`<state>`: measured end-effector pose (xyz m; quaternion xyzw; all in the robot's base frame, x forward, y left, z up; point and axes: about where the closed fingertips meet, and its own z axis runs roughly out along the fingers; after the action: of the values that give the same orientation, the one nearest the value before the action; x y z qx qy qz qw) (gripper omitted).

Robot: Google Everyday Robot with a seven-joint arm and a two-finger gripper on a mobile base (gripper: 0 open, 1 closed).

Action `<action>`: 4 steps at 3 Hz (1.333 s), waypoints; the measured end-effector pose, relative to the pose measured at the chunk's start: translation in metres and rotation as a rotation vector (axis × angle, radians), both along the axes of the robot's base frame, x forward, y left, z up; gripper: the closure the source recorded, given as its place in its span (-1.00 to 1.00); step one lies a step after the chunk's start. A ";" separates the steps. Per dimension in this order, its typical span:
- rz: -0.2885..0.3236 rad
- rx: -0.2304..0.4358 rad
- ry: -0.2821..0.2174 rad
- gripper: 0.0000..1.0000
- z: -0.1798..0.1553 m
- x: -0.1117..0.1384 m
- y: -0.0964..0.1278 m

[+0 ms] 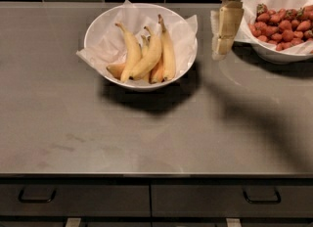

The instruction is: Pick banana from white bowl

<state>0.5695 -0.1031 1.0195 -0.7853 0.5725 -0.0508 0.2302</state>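
A wide white bowl [98, 28] lined with crumpled white paper stands at the back middle of the grey counter. Several yellow bananas lie in it side by side, stems pointing away; one plain yellow banana [130, 51] lies at the left of the bunch, and an orange-tinted one sits low between the others. My gripper [221, 45] hangs above the counter to the right of the bowl, between it and the strawberry bowl. Its pale fingers [226, 28] point down and hold nothing.
A second white bowl with red strawberries [281, 23] stands at the back right, just right of the gripper. A dark tiled wall runs behind the counter. Drawers with dark handles [36, 196] sit below the counter's front edge.
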 end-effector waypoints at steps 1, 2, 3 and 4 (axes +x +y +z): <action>0.003 0.005 -0.013 -1.00 0.003 0.002 0.003; 0.008 0.050 -0.002 -1.00 -0.003 0.006 0.010; 0.058 0.104 0.014 -1.00 -0.012 0.022 0.029; 0.117 0.129 0.015 -1.00 -0.015 0.046 0.050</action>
<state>0.6155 -0.0535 1.0043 -0.8013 0.5295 0.0054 0.2786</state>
